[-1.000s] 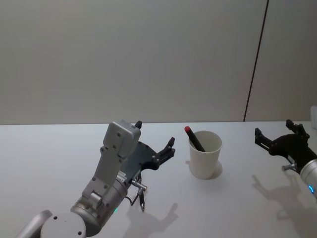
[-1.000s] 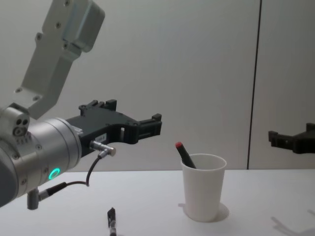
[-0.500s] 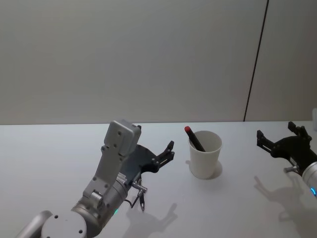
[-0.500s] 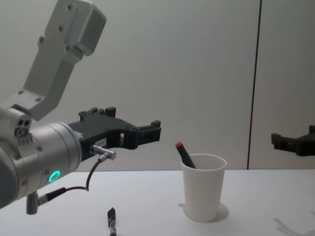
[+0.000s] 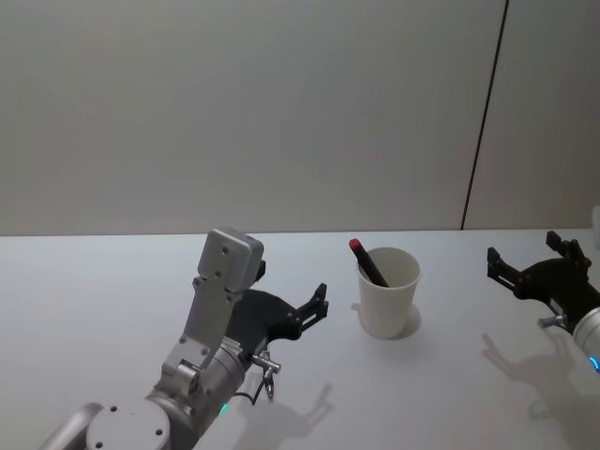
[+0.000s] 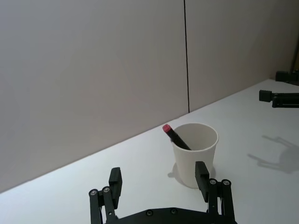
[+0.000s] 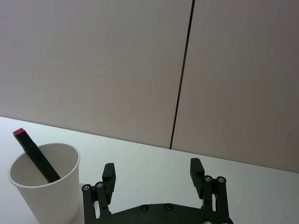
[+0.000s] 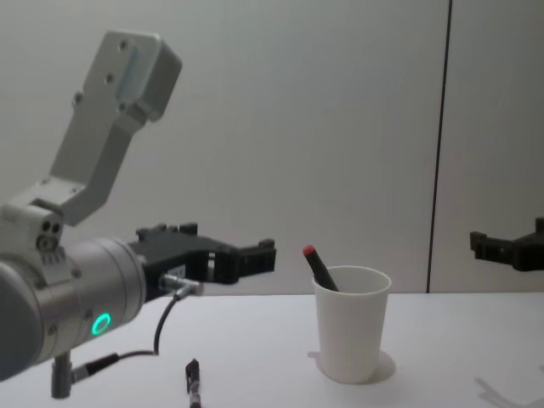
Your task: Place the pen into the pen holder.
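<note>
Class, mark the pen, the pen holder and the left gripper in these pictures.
pen (image 5: 367, 261), head view, on its black shaft below the red cap.
pen holder (image 5: 386, 309), head view, on its outer wall.
left gripper (image 6: 158, 172), left wrist view, midway between its open fingertips.

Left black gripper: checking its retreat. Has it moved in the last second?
Yes. The left gripper has pulled back toward the robot and lowered, away from the plain white paper cup.
</note>
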